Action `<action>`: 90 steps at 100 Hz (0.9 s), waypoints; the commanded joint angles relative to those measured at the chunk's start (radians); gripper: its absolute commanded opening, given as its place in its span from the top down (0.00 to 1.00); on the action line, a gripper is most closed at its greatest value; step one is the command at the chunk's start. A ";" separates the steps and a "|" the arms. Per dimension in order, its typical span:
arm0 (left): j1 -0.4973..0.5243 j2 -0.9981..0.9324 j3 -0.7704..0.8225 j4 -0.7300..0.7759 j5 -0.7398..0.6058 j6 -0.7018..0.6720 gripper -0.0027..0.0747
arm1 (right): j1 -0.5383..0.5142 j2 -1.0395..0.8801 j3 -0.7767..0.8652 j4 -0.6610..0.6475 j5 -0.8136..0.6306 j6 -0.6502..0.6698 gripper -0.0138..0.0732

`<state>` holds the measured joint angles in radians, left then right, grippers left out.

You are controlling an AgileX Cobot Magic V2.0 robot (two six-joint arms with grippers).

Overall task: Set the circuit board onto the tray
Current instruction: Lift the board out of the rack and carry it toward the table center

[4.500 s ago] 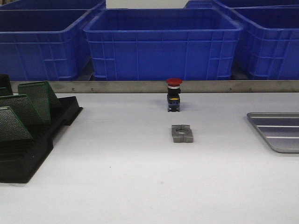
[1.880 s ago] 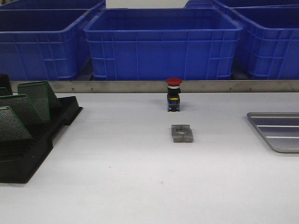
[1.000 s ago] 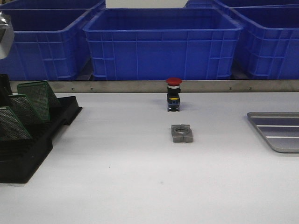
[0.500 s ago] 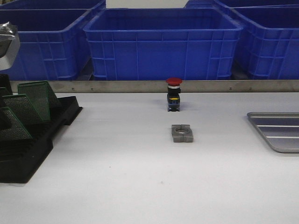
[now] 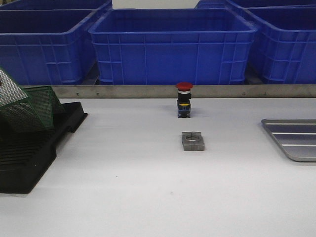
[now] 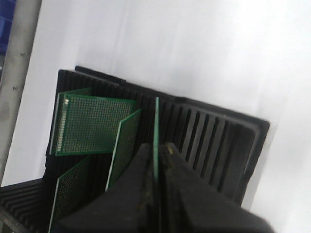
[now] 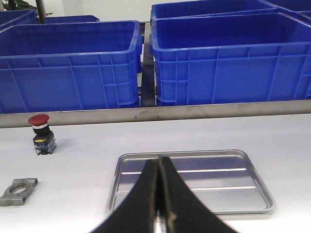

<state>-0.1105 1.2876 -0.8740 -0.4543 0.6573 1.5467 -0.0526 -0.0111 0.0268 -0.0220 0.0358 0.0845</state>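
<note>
1. While the left gripper (image 6: 156, 162) pinches a green circuit board (image 6: 156, 133) edge-on, the board is tilted above the black rack (image 5: 34, 158) at the table's left.
2. The tray (image 5: 296, 143) lies far right.
3. The right gripper (image 7: 159, 194) is closed on nothing, short of the tray's near rim.

I see the circuit board (image 6: 156, 131), green and perforated, held edge-on and raised at the table's 9 o'clock. The tray (image 5: 296, 140), silver, ribbed, shallow, lies flat at 3 o'clock, unloaded.
</note>
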 commanded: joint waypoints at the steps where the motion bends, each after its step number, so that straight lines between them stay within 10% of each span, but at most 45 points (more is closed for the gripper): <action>1: -0.006 -0.066 -0.029 -0.155 0.016 -0.012 0.99 | 0.001 -0.026 -0.012 -0.011 -0.075 -0.005 0.91; 35: -0.018 -0.108 -0.017 -0.505 0.362 -0.012 0.99 | 0.001 -0.026 -0.012 -0.011 -0.075 -0.005 0.91; 90: -0.390 -0.108 0.021 -0.673 0.270 -0.012 0.99 | 0.001 -0.026 -0.012 -0.011 -0.075 -0.005 0.91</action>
<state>-0.4367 1.2029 -0.8302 -1.0439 0.9539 1.5415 -0.0526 -0.0111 0.0268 -0.0220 0.0358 0.0845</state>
